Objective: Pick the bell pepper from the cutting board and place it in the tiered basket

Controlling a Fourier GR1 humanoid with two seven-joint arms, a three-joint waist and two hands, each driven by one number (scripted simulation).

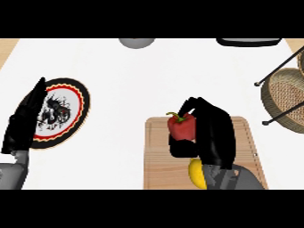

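Observation:
A red bell pepper [182, 126] with a green stem sits on the wooden cutting board [159, 156] in the lower middle. My right hand [213, 133] lies over the board with its fingers and thumb curled round the pepper from the right and below. The wicker tiered basket [289, 98] on a black frame stands at the right edge, apart from the hand. My left hand [24, 120] rests open at the left, its straight fingers lying over a patterned plate.
A yellow lemon-like fruit [195, 173] lies on the board beneath my right wrist. A round plate [72, 107] with a red and black rim sits at the left. A grey object [136, 42] and a dark one [249, 41] show at the far edge.

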